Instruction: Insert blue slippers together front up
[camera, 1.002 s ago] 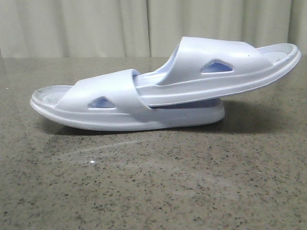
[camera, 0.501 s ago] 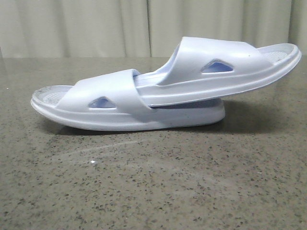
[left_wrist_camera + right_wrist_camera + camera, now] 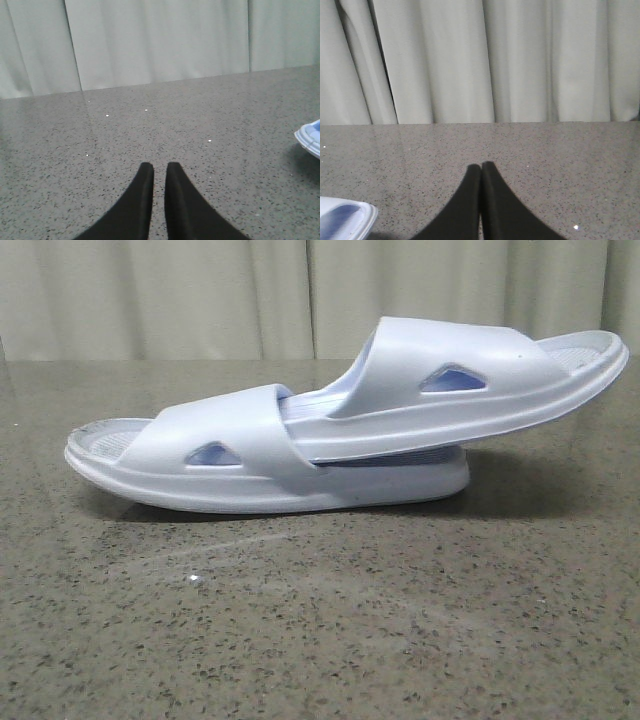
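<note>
Upper slipper (image 3: 470, 380) end tucked under lower slipper (image 3: 230, 455) strap, hidden there, lower slipper footbed mostly covered, left wrist view cuts slipper tip (image 3: 310, 137) at frame edge, right wrist view shows only a slipper corner (image 3: 345, 220), cropped, both arms out of front view

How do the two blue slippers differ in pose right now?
The lower slipper lies flat on the table; the upper slipper is tilted, its right end raised. The upper slipper's left end is tucked under the lower slipper's strap; nothing is tucked into the upper one. Both are pale blue-white, sole down, with triangular cut-outs.
</note>
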Robot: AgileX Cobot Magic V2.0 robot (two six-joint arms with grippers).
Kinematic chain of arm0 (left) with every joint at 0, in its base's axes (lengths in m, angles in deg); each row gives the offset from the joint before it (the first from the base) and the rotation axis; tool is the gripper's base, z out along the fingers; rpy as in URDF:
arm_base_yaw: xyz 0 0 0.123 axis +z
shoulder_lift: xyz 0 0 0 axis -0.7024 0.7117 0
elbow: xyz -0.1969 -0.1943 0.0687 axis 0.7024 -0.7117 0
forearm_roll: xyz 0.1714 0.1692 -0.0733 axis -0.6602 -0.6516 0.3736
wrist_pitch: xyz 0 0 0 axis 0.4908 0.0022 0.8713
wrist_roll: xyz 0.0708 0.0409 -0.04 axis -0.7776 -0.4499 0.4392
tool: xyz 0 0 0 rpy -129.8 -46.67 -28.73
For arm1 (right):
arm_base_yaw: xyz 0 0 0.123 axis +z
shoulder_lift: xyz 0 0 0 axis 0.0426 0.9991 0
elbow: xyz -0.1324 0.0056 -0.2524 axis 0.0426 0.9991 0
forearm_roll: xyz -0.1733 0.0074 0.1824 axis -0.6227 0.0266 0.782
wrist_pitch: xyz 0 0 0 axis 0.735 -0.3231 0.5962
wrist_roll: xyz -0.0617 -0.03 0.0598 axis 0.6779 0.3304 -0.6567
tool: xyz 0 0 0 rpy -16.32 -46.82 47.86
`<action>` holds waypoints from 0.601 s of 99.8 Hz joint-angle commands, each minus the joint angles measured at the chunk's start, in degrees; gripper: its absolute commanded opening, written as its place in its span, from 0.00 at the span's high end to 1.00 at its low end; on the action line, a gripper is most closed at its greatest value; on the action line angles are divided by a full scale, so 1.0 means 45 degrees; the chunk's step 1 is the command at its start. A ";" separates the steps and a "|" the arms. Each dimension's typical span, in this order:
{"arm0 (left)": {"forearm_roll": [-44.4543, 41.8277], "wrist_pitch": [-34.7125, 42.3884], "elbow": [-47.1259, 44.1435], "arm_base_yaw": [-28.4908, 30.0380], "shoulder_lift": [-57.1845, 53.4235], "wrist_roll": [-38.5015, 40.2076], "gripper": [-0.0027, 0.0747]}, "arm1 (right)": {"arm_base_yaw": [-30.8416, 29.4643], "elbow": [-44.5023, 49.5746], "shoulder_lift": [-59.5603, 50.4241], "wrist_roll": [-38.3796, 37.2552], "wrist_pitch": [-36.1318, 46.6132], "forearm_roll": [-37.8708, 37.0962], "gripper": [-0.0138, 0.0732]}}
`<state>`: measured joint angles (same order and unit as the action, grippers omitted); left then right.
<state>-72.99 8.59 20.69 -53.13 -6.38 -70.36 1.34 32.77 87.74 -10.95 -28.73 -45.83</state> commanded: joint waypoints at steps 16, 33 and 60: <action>0.0019 0.0882 -0.0105 0.0134 -0.0392 0.0131 0.94 | -0.0022 -0.0325 0.0084 0.0201 0.0859 -0.0040 0.96; 0.0084 0.0882 -0.0105 0.0134 -0.0392 0.0131 0.94 | -0.0022 -0.0325 0.0084 0.0201 0.0859 -0.0040 0.96; 0.0084 0.0882 -0.0105 0.0134 -0.0392 0.0131 0.94 | -0.0022 -0.0325 0.0084 0.0201 0.0859 -0.0040 0.96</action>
<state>-72.99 8.48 20.69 -52.64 -6.38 -70.32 1.34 32.77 87.74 -10.95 -28.73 -45.83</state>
